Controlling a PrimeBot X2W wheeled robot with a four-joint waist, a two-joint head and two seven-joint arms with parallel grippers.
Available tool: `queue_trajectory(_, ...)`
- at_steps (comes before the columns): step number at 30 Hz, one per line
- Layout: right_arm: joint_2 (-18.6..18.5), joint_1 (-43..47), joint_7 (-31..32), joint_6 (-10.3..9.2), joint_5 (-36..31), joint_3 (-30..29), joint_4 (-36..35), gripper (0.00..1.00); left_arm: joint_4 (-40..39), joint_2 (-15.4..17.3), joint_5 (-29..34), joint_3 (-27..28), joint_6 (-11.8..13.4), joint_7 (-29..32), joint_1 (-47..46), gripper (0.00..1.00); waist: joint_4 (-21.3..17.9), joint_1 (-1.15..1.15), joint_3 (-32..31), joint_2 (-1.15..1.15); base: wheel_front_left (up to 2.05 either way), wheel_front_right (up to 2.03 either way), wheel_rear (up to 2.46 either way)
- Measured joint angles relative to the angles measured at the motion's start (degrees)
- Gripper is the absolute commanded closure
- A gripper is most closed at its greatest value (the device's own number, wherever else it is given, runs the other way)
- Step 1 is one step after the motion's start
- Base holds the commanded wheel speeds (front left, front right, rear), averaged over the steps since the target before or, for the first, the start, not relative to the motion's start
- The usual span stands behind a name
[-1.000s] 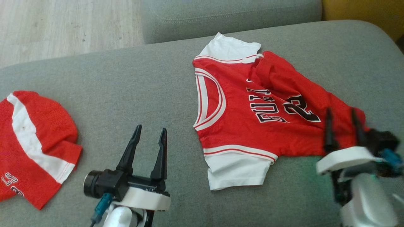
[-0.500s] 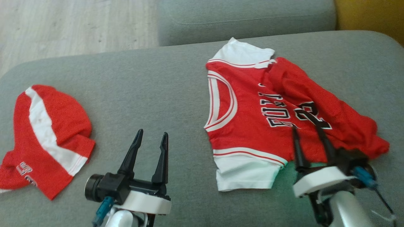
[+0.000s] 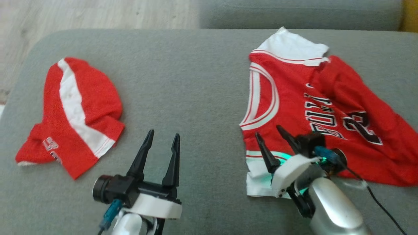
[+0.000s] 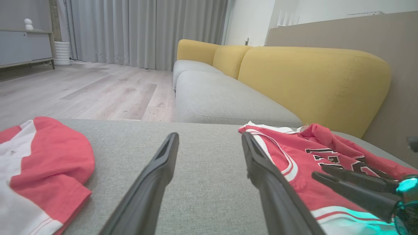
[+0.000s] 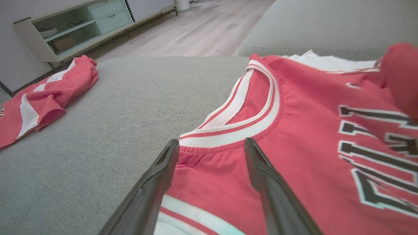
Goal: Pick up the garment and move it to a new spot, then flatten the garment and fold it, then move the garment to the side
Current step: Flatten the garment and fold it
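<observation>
The garment, a red jersey (image 3: 294, 107) with white sleeves and black lettering, lies partly rumpled on the right of the grey cushion (image 3: 196, 81). Its far side is bunched over the number. My right gripper (image 3: 267, 130) hovers open above the jersey's near shoulder, beside the white-trimmed collar (image 5: 241, 114), with nothing between its fingers. In the right wrist view the right gripper (image 5: 212, 141) points at the collar edge of the jersey (image 5: 310, 130). My left gripper (image 3: 163, 133) stands open over bare cushion left of the jersey. The left wrist view has the left gripper (image 4: 209, 135) empty too, with the jersey (image 4: 287, 153) to its right.
A second red and white garment (image 3: 78, 111) lies bunched at the cushion's left end. Another grey seat (image 4: 215, 98) and a yellow backrest (image 4: 313, 78) stand beyond. Wooden floor (image 3: 81, 13) lies past the far left edge, and a low cabinet (image 5: 75, 26) stands across it.
The head camera has turned, so everything sits further right. My right gripper has travelled from the jersey's hem end to its near shoulder by the collar. The left gripper has shifted a little.
</observation>
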Motion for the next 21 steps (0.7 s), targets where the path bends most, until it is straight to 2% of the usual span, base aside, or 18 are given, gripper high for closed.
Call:
queue_trajectory(2, -0.03, -2.26, 0.56, 0.00, -2.09, 0.87, 3.78, 0.00, -0.01, -0.01, -0.52, -0.35, 0.01, 0.00, -0.81, 0.00, 1.17, 0.00, 0.62, 0.00, 0.00, 0.00, 0.00)
queue_trajectory(12, -0.38, -10.85, 2.85, 0.00, -0.16, 1.02, 16.86, 0.00, 0.00, -0.01, -2.35, -2.07, 0.78, 0.00, -1.49, 0.00, 6.96, 0.00, 2.53, 0.00, 0.00, 0.00, 0.00)
queue_trajectory(13, -0.40, -11.68, 3.08, 0.00, 0.15, 0.96, 17.91, 0.55, 0.01, -0.01, -2.35, -2.19, 0.79, 0.00, -1.49, 0.00, 7.42, 0.00, 2.63, 0.00, 0.00, 0.00, 0.00)
queue_trajectory(14, -0.42, -12.35, 3.05, -0.01, 0.51, 1.03, 18.73, 1.00, 0.01, -0.02, -2.36, -2.31, 0.81, 0.00, -1.49, 0.00, 7.86, 0.00, 2.70, 0.00, 0.00, 0.00, 0.00)
queue_trajectory(20, -1.61, -13.54, -0.26, -0.03, 3.19, 3.87, 20.03, 1.00, 0.01, -0.02, -2.37, -2.50, 0.83, 0.00, -1.49, 0.00, 9.08, 0.00, 2.97, 0.00, 0.00, 0.00, 0.00)
queue_trajectory(21, -1.54, -13.57, -2.29, -0.03, 4.83, 6.24, 19.97, 1.00, 0.01, -0.02, -2.37, -2.56, 0.85, 0.00, -1.49, 0.00, 9.25, 0.00, 3.06, 0.00, 0.00, 0.00, 0.00)
